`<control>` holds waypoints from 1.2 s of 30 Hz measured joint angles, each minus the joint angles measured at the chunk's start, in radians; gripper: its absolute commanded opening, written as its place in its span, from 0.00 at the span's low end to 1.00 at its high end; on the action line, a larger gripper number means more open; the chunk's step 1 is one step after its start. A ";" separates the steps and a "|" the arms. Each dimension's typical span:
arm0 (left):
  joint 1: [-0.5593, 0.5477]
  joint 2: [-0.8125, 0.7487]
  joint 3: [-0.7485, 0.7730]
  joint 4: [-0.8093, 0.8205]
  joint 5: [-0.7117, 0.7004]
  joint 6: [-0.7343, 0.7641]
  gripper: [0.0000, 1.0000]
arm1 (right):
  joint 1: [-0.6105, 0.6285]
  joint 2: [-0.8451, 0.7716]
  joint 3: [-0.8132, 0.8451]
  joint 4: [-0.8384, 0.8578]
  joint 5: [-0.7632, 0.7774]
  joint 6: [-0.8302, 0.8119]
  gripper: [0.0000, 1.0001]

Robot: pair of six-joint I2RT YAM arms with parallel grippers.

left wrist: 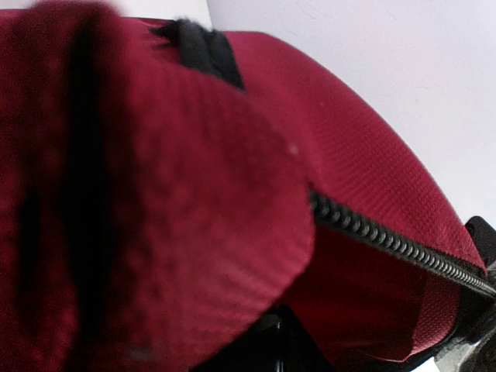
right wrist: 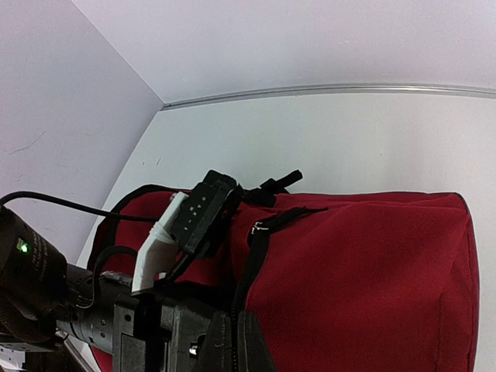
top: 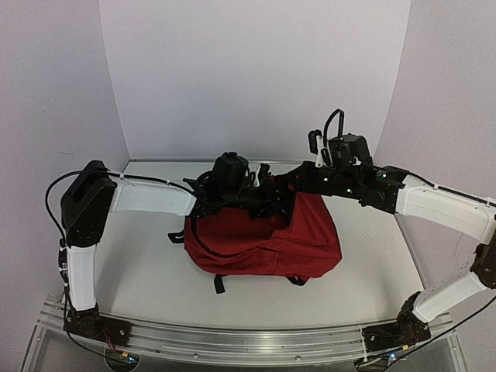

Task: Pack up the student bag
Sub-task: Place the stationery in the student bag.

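You were on the opening step: the student bag point(top: 263, 240) lay in the middle of the surface point(top: 139, 271), with both arms at its far top edge. Your left tool point(top: 267, 203) was buried in red fabric beside the zipper point(left wrist: 387, 236). Its camera was too close to tell spread from pinching. Your right tool point(top: 298, 182) sat at the top right corner, possibly holding the rim, but the jaws were hidden. The next move called for pulling the mouth wide.

Dark red fabric of the student bag point(left wrist: 364, 155) fills the view, its nearest fold blurred. A black zipper point(left wrist: 387, 236) slants across the fabric, pale wall point(left wrist: 372, 62) beyond
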 measured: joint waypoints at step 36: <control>-0.102 0.029 0.194 -0.369 -0.066 0.304 0.20 | 0.005 -0.007 -0.025 0.014 0.042 0.000 0.00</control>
